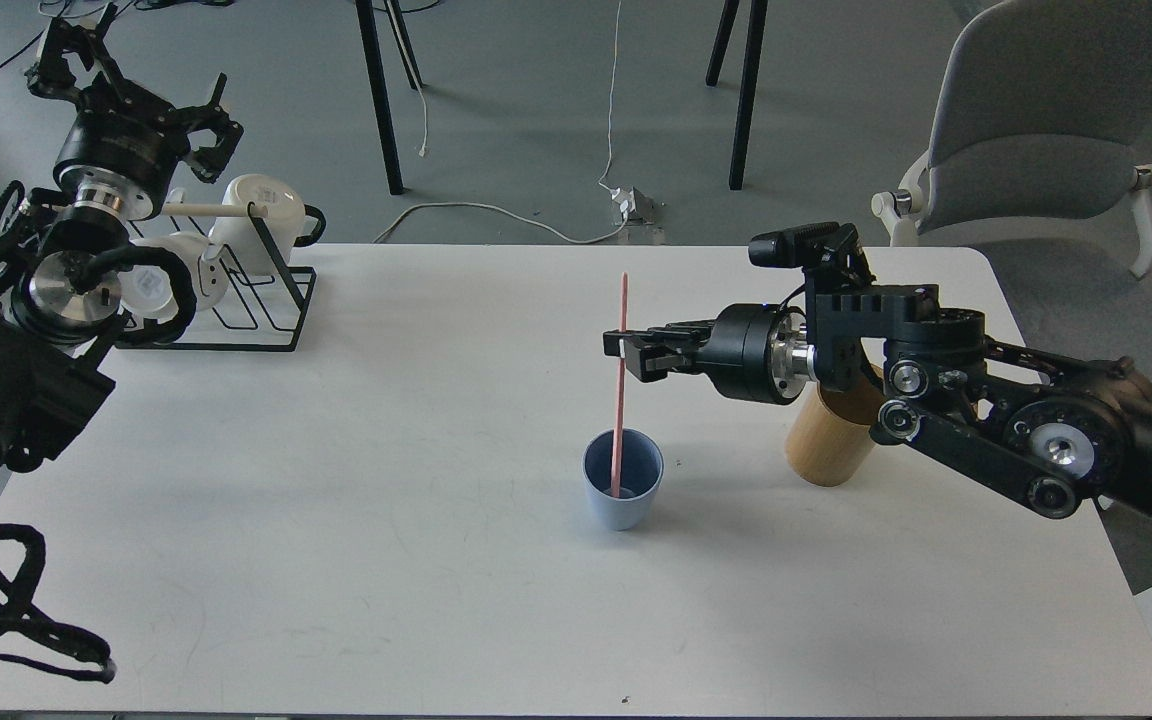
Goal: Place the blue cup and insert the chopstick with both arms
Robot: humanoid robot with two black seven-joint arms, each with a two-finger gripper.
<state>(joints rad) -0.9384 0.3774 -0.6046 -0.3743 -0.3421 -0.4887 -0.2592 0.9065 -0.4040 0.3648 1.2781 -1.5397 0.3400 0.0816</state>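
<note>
The light-blue cup (622,491) stands upright on the white table (386,560), a little right of centre. The pink chopstick (620,380) stands nearly upright with its lower end inside the cup, near the bottom. My right gripper (624,355) comes in from the right and is shut on the chopstick's upper half, above the cup. My left gripper (126,80) is raised at the far left, behind the wire rack, with its fingers spread and nothing in it.
A tan bamboo cylinder (829,440) stands right of the cup, partly hidden by my right arm. A black wire rack (236,300) with white mugs (261,215) and a pale wooden rod sits at the table's back left. A grey chair (1046,140) stands beyond the right edge.
</note>
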